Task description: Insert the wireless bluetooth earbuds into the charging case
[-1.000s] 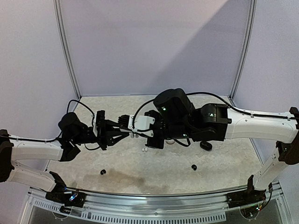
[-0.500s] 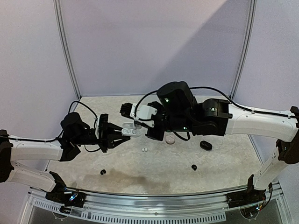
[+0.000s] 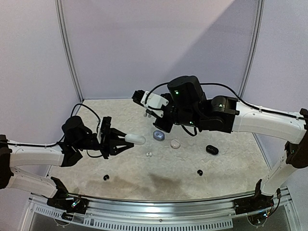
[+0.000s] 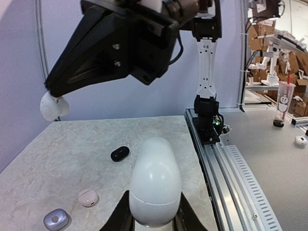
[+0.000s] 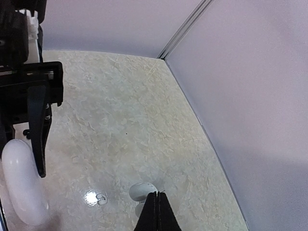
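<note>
Hovering above the table [image 3: 231, 163], the left claw [image 3: 124, 141] is clamped on a white case [image 4: 154, 185], presenting it rounded end forward toward the middle of the work area. The right claw [image 5: 156, 199], raised higher and just beyond it, has its fingers pressed together on a white earbud [image 4: 53, 106], pinched at the very tips. The bud hangs above and to the far side of the case, near but not touching.

The step in hand appears to be a mid-air parting: one arm offers the case, the other draws the bud away. From the left wrist view the case looks shut, with only a seam showing low on its shell. The next move therefore likely calls for the lid to be opened, or the case turned to show its sockets, before the bud can go in. Whether a socket is already filled cannot be told. Lining up so small a bud with its socket will need a slow, straight descent and a steady hold from the left arm.

On the table below lie one more white earbud, a purple case [image 3: 159, 135], a pale case [image 3: 175, 144], a black case [image 3: 211, 150] and two black earbuds [image 3: 106, 177] well apart near the front edge.
</note>
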You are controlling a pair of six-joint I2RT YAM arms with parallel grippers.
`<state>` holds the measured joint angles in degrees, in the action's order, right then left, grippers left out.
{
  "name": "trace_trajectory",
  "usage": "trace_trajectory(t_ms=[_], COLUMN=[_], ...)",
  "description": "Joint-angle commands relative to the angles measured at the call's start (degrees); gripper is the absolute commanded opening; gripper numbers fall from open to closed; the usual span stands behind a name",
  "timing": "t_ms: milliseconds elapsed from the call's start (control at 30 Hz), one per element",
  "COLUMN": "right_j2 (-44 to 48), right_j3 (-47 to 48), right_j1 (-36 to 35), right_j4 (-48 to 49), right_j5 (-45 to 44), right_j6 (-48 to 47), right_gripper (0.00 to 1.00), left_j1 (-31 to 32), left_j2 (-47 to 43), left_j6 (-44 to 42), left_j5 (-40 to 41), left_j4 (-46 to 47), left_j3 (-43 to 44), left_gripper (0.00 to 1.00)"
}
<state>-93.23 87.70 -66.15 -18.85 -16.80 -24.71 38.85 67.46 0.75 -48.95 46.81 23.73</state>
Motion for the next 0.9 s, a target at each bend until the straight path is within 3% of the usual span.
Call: trace_trajectory(t_ms=[0, 133, 367, 567, 867], right_j2=[3.6, 5.5, -1.3, -6.9, -14.7], right_j3=[0.4, -1.1, -8.5, -18.8, -23.0], right_j1=[-0.2, 0.5, 6.5, 7.2, 8.2], right_j4=[-0.8, -3.2, -11.9, -3.4, 3.7], right_j5=[2.9, 5.2, 15.2, 27.7, 33.3], right_j6=[0.9, 3.4, 20.5, 31.2, 37.2], right_gripper=[0.00, 0.00, 0.00, 0.00, 0.00], left_j1=[0.2, 0.1, 0.1, 0.1, 0.2], left_j2=[-1.0, -1.8, -2.7, -2.6, -2.8], left_j6=[6.5, 5.8, 4.6, 5.4, 5.1], left_j5=[6.0, 9.4, 14.1, 13.8, 13.2], left_j4=[-0.2, 0.2, 0.0, 0.0, -0.1], left_j3=[-0.4, -0.9, -1.6, -1.8, -1.6], left_gripper=[0.00, 0.00, 0.00, 0.00, 0.00])
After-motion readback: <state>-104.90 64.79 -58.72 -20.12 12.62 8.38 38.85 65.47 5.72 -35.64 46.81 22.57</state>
